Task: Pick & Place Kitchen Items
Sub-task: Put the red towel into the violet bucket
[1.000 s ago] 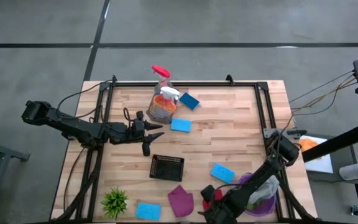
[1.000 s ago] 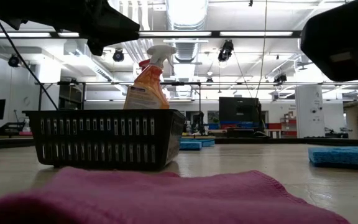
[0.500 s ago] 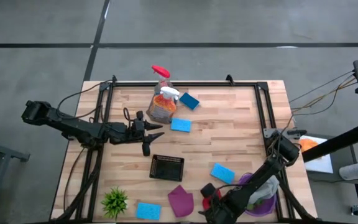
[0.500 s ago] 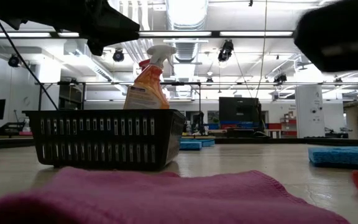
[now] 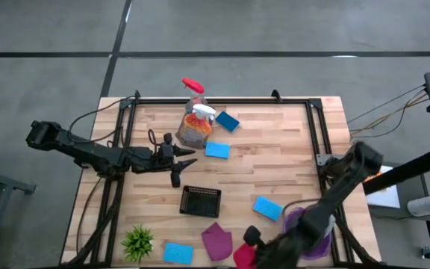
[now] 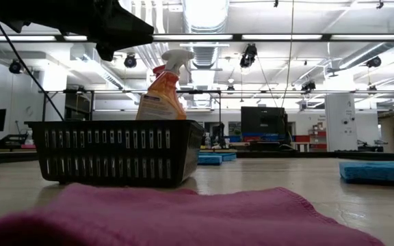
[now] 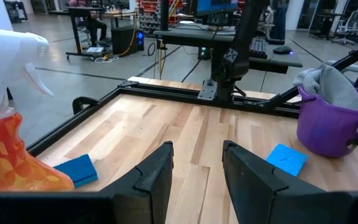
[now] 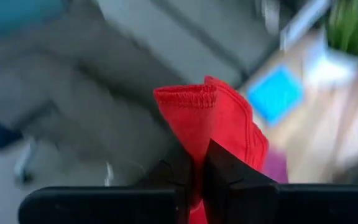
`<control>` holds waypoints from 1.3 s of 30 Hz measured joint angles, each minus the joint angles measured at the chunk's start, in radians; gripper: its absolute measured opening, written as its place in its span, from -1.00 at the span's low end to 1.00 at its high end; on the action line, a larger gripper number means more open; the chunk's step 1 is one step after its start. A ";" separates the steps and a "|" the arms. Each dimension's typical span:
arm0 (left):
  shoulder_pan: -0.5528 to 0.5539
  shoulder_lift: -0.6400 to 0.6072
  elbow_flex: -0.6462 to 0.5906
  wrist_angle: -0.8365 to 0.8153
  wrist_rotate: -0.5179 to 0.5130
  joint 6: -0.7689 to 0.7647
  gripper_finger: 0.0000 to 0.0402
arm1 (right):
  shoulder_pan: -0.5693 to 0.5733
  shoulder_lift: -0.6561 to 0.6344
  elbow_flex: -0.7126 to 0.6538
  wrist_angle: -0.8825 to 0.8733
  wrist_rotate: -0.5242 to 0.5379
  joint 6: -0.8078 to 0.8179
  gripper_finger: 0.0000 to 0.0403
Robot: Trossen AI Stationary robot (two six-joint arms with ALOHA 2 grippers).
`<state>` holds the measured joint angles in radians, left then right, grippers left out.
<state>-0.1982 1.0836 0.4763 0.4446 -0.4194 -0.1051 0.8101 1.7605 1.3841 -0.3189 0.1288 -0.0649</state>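
My right gripper (image 5: pixel 249 246) is at the table's near edge, shut on a red cloth (image 5: pixel 242 256), which fills the middle of the right wrist view (image 8: pixel 225 121). A magenta cloth (image 5: pixel 216 240) lies flat just left of it. My left gripper (image 5: pixel 186 160) hovers open and empty left of centre, its fingers apart in the left wrist view (image 7: pixel 197 168). The orange spray bottle (image 5: pixel 195 128) and the clear red-trigger bottle (image 5: pixel 193 88) stand at the far side. Blue sponges lie flat on the table, three of them far (image 5: pixel 227 121), middle (image 5: pixel 217 150) and right (image 5: pixel 267 207). My right gripper pinches a bunched part of the red cloth (image 8: pixel 197 146) between its two fingers (image 8: pixel 227 171). Several layers are caught. A hemmed edge (image 8: pixel 186 96) sticks out beyond the fingertips. The cloth is clear of the table and does not show in the low view.
A black basket (image 5: pixel 201 201) stands at the table's middle. A purple bowl (image 5: pixel 310 233) with cloth in it stands near right. A spiky green plant (image 5: pixel 137 241) and another blue sponge (image 5: pixel 178 253) sit near left. Black frame rails (image 5: pixel 316 127) border the table.
My right gripper has risen and gone toward the table's near edge, tipping as the arm swung up. The red cloth, which lay on the table at the low view's right edge, has been lifted clear and has left that view.
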 joint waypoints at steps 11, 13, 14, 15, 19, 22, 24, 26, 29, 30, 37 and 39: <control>0.000 0.000 0.000 0.000 0.000 0.000 -0.28 | 0.027 -0.462 -0.501 0.380 -0.036 0.083 -0.91; 0.000 0.000 0.000 0.000 0.000 0.000 -0.28 | 0.046 -0.544 -0.537 0.327 -0.012 0.144 -0.91; 0.000 0.000 0.000 0.000 0.000 0.000 -0.28 | 0.057 -0.582 -0.547 0.286 0.003 0.173 -0.91; 0.000 0.000 0.000 0.000 0.000 0.000 -0.28 | 0.068 -0.614 -0.552 0.246 0.017 0.204 -0.91; 0.000 0.000 0.000 0.000 0.000 0.000 -0.28 | 0.105 -0.699 -0.554 0.090 0.052 0.334 -0.91; 0.000 0.000 0.000 0.000 0.000 0.000 -0.28 | 0.124 -0.716 -0.552 -0.002 0.061 0.427 -0.91; 0.000 0.000 0.000 0.000 0.000 0.000 -0.28 | 0.132 -0.714 -0.553 -0.047 0.060 0.484 -0.91; 0.000 0.000 0.000 0.000 0.000 0.000 -0.28 | 0.136 -0.702 -0.553 -0.089 0.061 0.541 -0.91; 0.000 0.000 0.000 0.000 0.000 0.000 -0.28 | 0.147 -0.670 -0.551 -0.159 0.061 0.620 -0.91; 0.000 0.000 -0.002 0.001 0.000 0.000 -0.28 | 0.151 -0.657 -0.544 -0.182 0.058 0.642 -0.91; 0.000 0.000 -0.009 0.000 0.000 0.000 -0.28 | 0.177 -0.536 -0.422 -0.386 -0.008 0.756 -0.91; 0.000 0.000 -0.010 0.000 0.000 0.000 -0.28 | 0.178 -0.495 -0.377 -0.457 -0.036 0.784 -0.91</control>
<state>-0.1982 1.0836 0.4667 0.4446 -0.4194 -0.1051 0.9883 1.2652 1.0066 -0.7762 0.0930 0.7195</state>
